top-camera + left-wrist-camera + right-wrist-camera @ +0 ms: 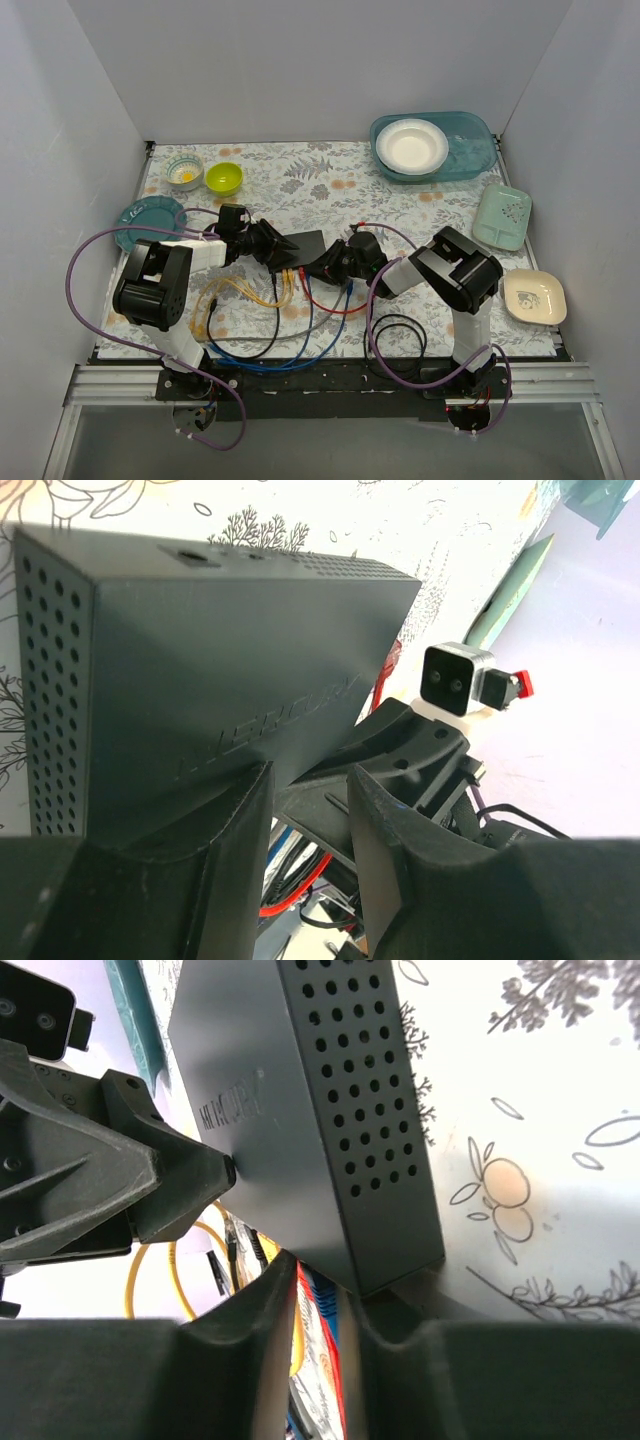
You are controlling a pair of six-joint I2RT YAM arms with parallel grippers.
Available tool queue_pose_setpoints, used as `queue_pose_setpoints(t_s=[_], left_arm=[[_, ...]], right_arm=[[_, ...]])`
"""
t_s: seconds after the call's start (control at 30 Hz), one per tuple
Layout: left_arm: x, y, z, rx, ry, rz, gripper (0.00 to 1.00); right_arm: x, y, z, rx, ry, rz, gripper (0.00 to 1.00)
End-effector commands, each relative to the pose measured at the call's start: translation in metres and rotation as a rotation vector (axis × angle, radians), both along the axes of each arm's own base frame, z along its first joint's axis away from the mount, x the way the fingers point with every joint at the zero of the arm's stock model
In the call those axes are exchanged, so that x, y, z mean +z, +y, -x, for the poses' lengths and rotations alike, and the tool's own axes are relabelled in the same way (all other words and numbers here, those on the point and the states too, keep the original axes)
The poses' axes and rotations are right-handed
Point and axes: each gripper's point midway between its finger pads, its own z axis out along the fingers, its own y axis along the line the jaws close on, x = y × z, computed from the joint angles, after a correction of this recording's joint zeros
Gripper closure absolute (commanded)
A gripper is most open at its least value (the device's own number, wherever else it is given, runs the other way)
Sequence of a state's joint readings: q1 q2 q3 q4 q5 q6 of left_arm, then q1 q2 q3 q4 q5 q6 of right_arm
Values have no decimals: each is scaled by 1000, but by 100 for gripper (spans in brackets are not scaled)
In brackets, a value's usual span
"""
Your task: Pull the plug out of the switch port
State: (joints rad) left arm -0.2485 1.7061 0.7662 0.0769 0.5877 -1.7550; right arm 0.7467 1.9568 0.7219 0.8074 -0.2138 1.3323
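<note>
Cables (290, 340) fan toward the near edge. Right gripper (318, 1295) straddles the red/blue leads at the switch (308, 243), bench ctr. Its jaws are narrow, but you can't confirm a clamp on the plug. Left gripper (270, 244) has jaws apart, fingertip (225, 1170) on the switch face, probably bracing it vs. the pull.

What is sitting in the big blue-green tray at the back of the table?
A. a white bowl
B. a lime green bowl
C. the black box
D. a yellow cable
A: the white bowl sits in the blue-green tray. The lime green bowl stands on the table far to the left, and the black box and yellow cable are nearer the arms.
</note>
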Motion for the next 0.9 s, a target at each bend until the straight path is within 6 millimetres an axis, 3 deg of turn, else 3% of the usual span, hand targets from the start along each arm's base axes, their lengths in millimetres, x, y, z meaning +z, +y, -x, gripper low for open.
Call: queue_pose_setpoints(t_s=[0.0,0.17,0.37,0.53,0.7,0.87], left_arm=[[-9,9,10,-1,26,-56,64],[-12,7,17,-16,41,-34,64],[-12,3,22,-19,45,12,64],[-16,4,18,-3,50,8,64],[-16,4,14,6,50,0,64],[-14,3,13,7,47,2,64]], right_arm=[[-2,-1,-15,-63,-21,-13,78],[-6,0,-10,-32,-28,-7,99],[-17,-3,10,80,-51,49,99],[-31,-7,37,193,-32,68,99],[-43,-25,64,224,6,86,99],[-45,-30,73,246,10,88,99]])
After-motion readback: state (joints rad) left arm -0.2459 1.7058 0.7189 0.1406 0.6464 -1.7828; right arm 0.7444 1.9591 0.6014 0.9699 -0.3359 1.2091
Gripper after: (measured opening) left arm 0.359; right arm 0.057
